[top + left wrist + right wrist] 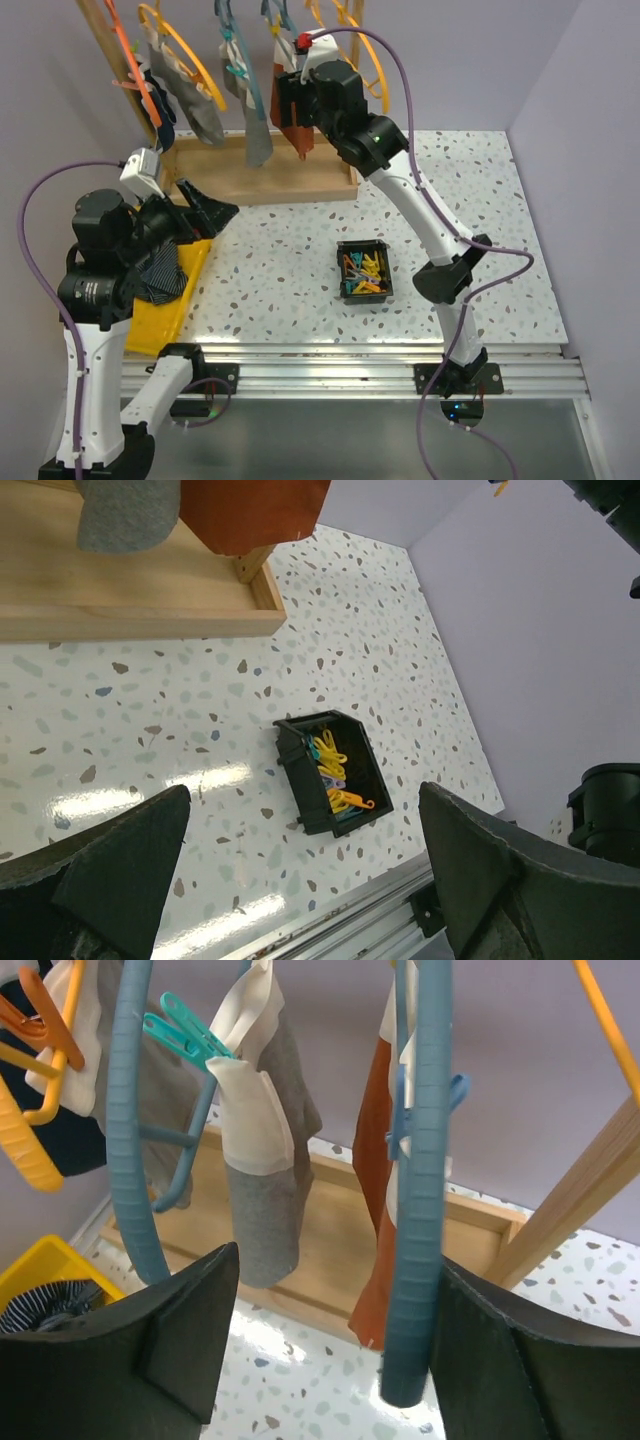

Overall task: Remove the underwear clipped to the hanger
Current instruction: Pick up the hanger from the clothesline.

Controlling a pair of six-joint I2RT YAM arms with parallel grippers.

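Note:
Several underwear hang clipped to hangers on the wooden rack (262, 182): grey ones (203, 108) (262, 1200) and a rust-brown one (301, 140) (372, 1170). My right gripper (293, 108) (336, 1290) is open, raised in front of the rack. The lower end of a blue hanger (418, 1160) hangs between its jaws, close to the right finger (520, 1360), with the rust-brown piece just behind it. A blue clip (456, 1093) sits on that hanger. My left gripper (212, 200) (305, 790) is open and holds nothing, above dark navy underwear (160, 270) lying in a yellow tray (155, 325).
A black box (364, 246) (296, 780) of colourful clips stands mid-table. A teal clip (185, 1030) holds the grey piece to another blue hanger (130, 1130). Orange and yellow hangers (30, 1130) hang at the left. Purple walls close in behind and to the right.

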